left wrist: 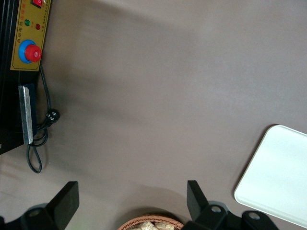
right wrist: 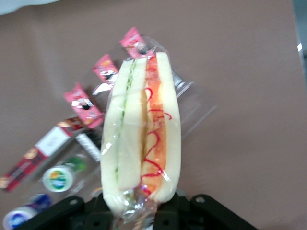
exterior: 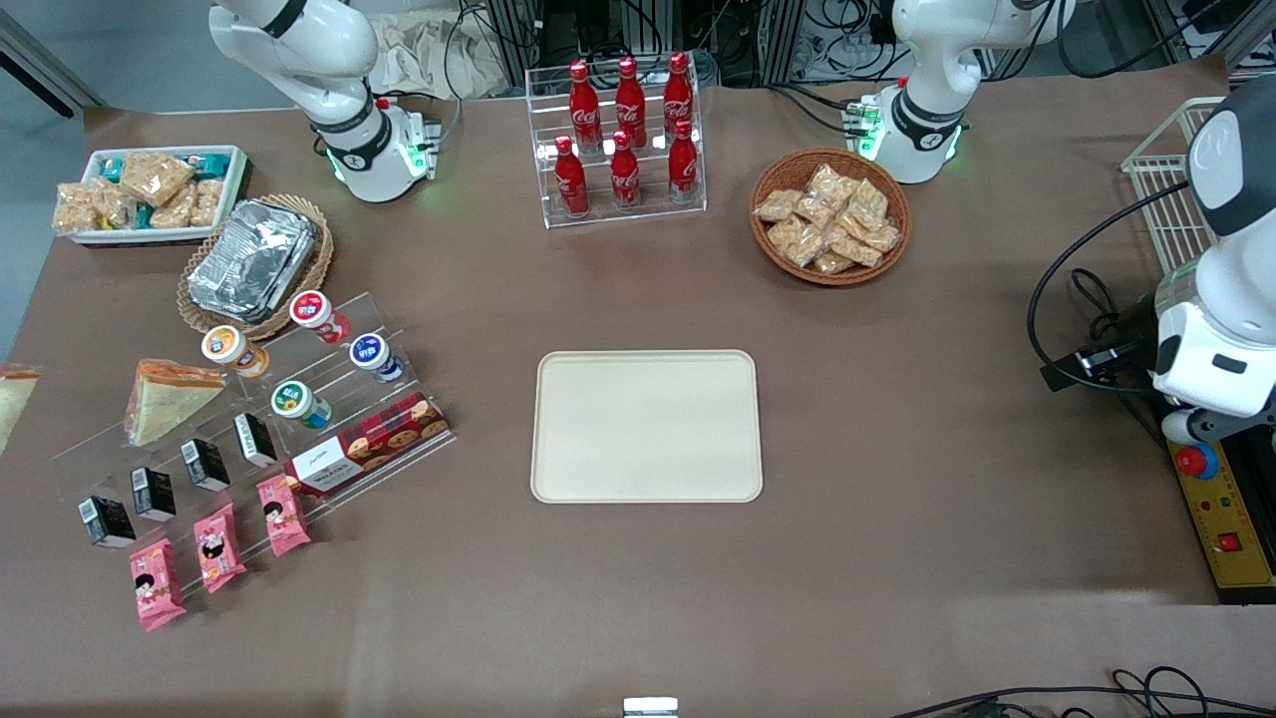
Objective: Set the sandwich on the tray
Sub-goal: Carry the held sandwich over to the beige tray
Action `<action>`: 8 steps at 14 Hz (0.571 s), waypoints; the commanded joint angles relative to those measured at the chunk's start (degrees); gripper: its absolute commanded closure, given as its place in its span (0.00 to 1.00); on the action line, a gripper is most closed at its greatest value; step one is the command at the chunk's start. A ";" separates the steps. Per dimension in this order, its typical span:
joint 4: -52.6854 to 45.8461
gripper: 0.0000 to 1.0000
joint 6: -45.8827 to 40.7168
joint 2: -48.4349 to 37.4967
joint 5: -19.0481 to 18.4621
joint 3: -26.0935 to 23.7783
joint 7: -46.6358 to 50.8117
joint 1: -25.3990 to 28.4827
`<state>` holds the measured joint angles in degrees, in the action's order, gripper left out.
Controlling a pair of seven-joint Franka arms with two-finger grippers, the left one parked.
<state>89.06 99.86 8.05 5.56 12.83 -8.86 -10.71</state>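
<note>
My gripper (right wrist: 144,216) is clenched on the narrow end of the clear-wrapped triangular sandwich (right wrist: 141,129) of white bread with red-orange and thin green layers. I hold it in the air above the working arm's end of the table, over the snack display.

The table is covered in a plain brown cloth (exterior: 897,449). Nearest the front camera on it lie three pink snack packets (exterior: 214,546). Just above them stands a stepped clear acrylic stand (exterior: 391,321) holding small black cartons (exterior: 204,464), a red biscuit box (exterior: 367,444), round lidded cups (exterior: 299,403) and a smaller wedge with an orange edge (exterior: 164,399).

The flat rectangular cream-beige tray (exterior: 646,426) sits bare at mid-table, well apart from the sandwich.

Farther off, a wicker basket (exterior: 261,327) holds foil containers (exterior: 249,261) and a white bin (exterior: 164,236) holds snack packets. A round woven basket (exterior: 829,280) holds crisp-rice packets, and a clear rack (exterior: 623,215) holds six red cola bottles (exterior: 625,175). Past the table edge hang cables and metal framing (exterior: 758,40).
</note>
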 commanded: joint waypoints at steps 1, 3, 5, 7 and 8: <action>-0.82 0.72 -3.70 -1.18 0.42 0.26 11.80 5.77; -0.82 0.72 -4.15 -1.28 -0.98 0.26 18.06 9.99; -0.82 0.71 -3.97 -1.19 -3.88 -0.09 18.00 13.51; -0.73 0.71 -3.45 -0.84 -5.11 -0.09 17.73 18.07; -0.82 0.71 -3.36 -0.75 -5.29 -0.09 16.95 20.10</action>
<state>88.80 97.02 7.10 1.79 12.36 8.06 5.78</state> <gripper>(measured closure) 0.714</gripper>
